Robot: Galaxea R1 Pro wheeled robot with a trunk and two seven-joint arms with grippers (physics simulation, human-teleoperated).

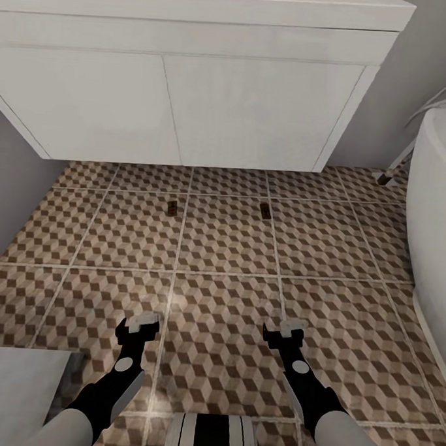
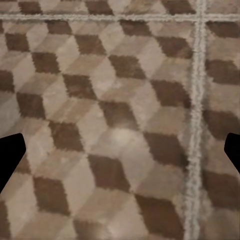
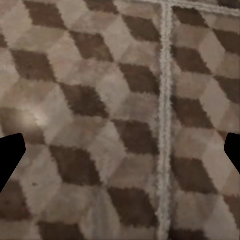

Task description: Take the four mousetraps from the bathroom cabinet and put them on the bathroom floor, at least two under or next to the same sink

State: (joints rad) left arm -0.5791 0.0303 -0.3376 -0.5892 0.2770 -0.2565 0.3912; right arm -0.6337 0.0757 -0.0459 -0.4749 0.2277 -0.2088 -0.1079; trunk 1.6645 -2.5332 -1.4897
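Left gripper [image 1: 138, 323] and right gripper [image 1: 284, 331] both spread wide, empty, hovering over the bathroom floor [image 1: 225, 301]. Ahead I see two mousetraps [image 1: 172, 208] [image 1: 265, 210] flat on the tiles, just before the white vanity [image 1: 189, 110] — long axes pointing toward it. I judge them light, stiff, slippery — pinch across the short sides

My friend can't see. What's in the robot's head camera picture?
Two small mousetraps lie on the cube-patterned bathroom floor, just in front of a white sink cabinet. Nearer the camera, the left gripper and right gripper hang empty above the tiles; a white bathtub curves in beside them.
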